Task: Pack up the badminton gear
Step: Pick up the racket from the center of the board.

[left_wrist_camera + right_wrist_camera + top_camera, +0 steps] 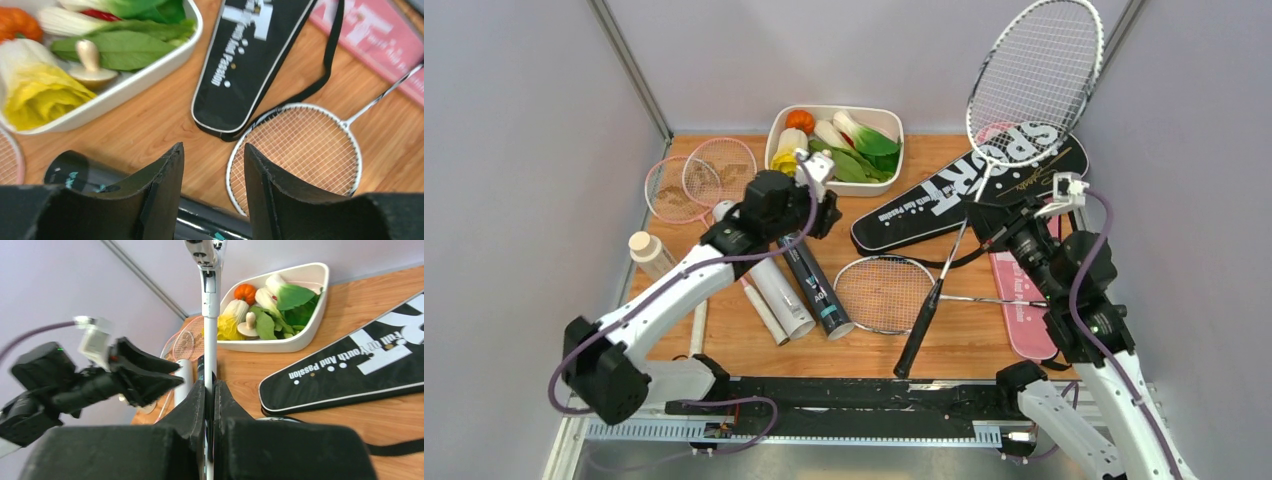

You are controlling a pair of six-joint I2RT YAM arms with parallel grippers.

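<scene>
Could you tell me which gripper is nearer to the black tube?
Left. The left gripper hangs open over the far end of the black tube; the right gripper is to its right by the black cover, shut on the raised silver racquet.

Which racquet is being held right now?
The silver racquet whose shaft the right gripper pinches, head up over the black cover. The other silver one and the pink ones lie flat.

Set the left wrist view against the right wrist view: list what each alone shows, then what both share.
Left wrist only: the pink cover and the strung head of the lying racquet. Right wrist only: the right gripper shut on the raised racquet, and the white tube. Both: the vegetable tray, the black cover and the open left gripper.
</scene>
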